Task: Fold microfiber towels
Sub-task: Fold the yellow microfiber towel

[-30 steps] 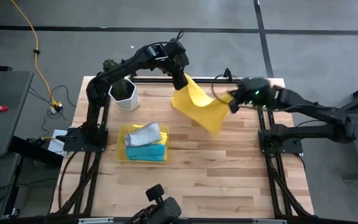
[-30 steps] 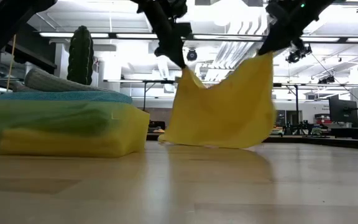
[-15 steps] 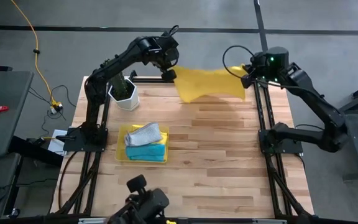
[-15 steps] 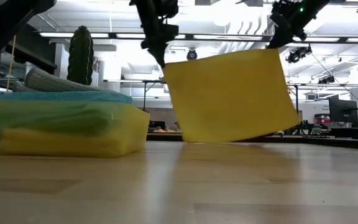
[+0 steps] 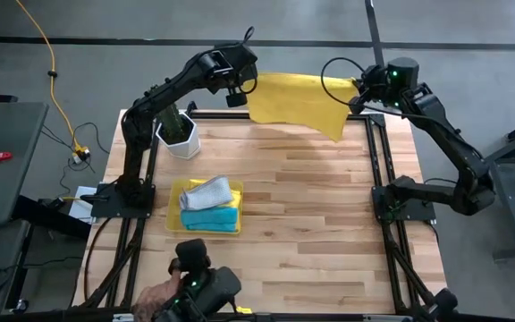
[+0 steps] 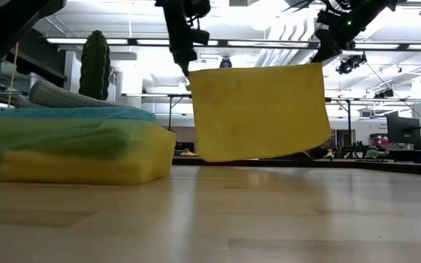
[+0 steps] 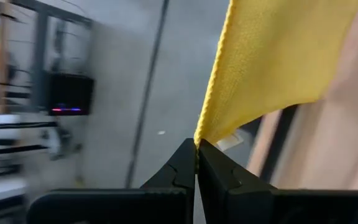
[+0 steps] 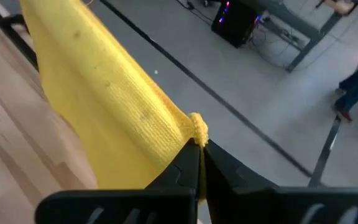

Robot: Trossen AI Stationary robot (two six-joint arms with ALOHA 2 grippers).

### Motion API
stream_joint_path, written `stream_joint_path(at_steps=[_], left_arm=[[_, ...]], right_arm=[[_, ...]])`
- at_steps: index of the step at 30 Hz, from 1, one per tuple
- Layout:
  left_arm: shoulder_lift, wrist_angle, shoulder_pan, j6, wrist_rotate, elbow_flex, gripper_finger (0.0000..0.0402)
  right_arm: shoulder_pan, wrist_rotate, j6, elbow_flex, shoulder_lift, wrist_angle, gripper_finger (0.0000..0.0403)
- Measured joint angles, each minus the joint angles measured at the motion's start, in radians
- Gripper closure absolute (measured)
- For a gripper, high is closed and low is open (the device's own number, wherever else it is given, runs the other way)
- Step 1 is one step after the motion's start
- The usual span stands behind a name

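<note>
Left end effector [image 5: 242,89], upper middle of the high view: pinched tight on one top corner of a yellow towel [image 5: 295,103]. Right end effector [image 5: 358,92], upper right of the same view: pinched tight on the other top corner. Fingers [image 7: 185,168] pressed flat together in the left wrist view, with only a tiny bit of cloth between them. Same thin pinch in the right wrist view, fingers [image 8: 188,163] on a small bunched corner.

Towel stretched wide and flat between the two, hanging in the air over the top edge of the desk [image 5: 329,233]. In the low view, bottom edge clear of the wood, not touching.

Could go wrong: corner slipping out, since so little cloth sits in each pinch. Pulling apart too hard could tug a corner free. Then one side would drop and the towel would land crumpled. Coming down unevenly could also lay it crooked.

Yellow see-through tray [image 5: 175,224], lower left of the desk: grey towel [image 5: 206,191] on top, turquoise towel [image 5: 213,216] under it. In the low view, greenish and yellow cloth lower down in the tray too.

White pot [image 5: 179,134] with a cactus, upper left of the desk.
</note>
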Motion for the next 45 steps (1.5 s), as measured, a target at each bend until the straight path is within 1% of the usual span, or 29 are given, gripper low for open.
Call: stream_joint_path(at_steps=[3, 6, 10, 13, 19, 23, 26, 28, 31, 33, 39, 42, 45], left_arm=[[0.000, 0.027, -0.013, 0.055, -0.067, 0.000, 0.0401], [0.000, 0.034, -0.015, 0.094, -0.110, 0.000, 0.0402], [-0.001, 0.010, -0.015, 0.080, -0.110, 0.000, 0.0402], [-0.001, -0.054, -0.014, 0.015, -0.058, 0.000, 0.0402], [-0.002, -0.089, -0.060, -0.086, 0.016, -0.033, 0.0402], [-0.005, -0.106, -0.097, -0.160, 0.151, -0.080, 0.0402], [-0.005, -0.115, -0.150, -0.203, 0.223, -0.133, 0.0402], [-0.004, -0.120, -0.186, -0.233, 0.289, -0.169, 0.0402], [-0.004, -0.122, -0.236, -0.277, 0.401, -0.229, 0.0402], [-0.004, -0.119, -0.268, -0.303, 0.452, -0.277, 0.0402], [-0.004, -0.088, -0.388, -0.396, 0.483, -0.450, 0.0402], [-0.004, -0.031, -0.439, -0.443, 0.487, -0.529, 0.0402], [-0.004, 0.044, -0.480, -0.483, 0.507, -0.595, 0.0402]], right_arm=[[-0.002, -0.008, -0.051, 0.000, 0.004, 0.013, 0.0403], [-0.002, -0.020, -0.058, 0.000, 0.021, 0.039, 0.0403], [-0.002, -0.026, -0.053, 0.000, 0.053, 0.048, 0.0403], [-0.002, -0.049, -0.047, -0.006, 0.073, 0.039, 0.0403], [-0.003, -0.010, -0.028, -0.039, 0.080, -0.027, 0.0403], [-0.004, -0.011, 0.005, -0.083, 0.073, -0.072, 0.0403], [0.000, -0.059, 0.002, -0.110, 0.072, -0.093, 0.0403], [0.017, -0.085, -0.012, -0.125, 0.065, -0.088, 0.0403], [0.052, -0.087, -0.044, -0.128, 0.062, -0.111, 0.0403], [0.074, -0.090, -0.046, -0.128, 0.062, -0.149, 0.0403], [0.157, -0.105, -0.011, -0.128, 0.062, -0.302, 0.0403], [0.210, -0.121, 0.023, -0.130, 0.062, -0.407, 0.0403], [0.273, -0.138, 0.095, -0.181, 0.047, -0.434, 0.0403]])
